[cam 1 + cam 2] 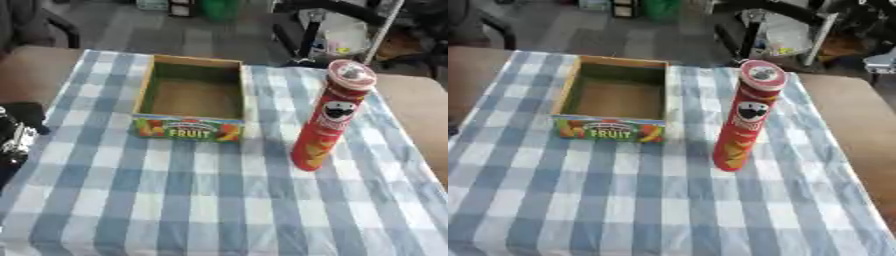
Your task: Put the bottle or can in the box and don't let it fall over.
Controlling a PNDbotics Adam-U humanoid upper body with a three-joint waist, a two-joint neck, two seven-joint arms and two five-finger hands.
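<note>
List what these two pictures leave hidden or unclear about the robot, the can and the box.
- Left robot hand: cut off by the left eye view's left edge; fingers unreadable.
- Right robot hand: in neither view.
- Red can: small print blurred, far side hidden.
- Fruit box: near inside wall hidden behind its printed front, both views.

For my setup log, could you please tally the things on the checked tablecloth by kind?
Red chip can, standing upright: 1
Open cardboard fruit box: 1
Total: 2
The robot's left hand shows at the left edge, touching neither.
</note>
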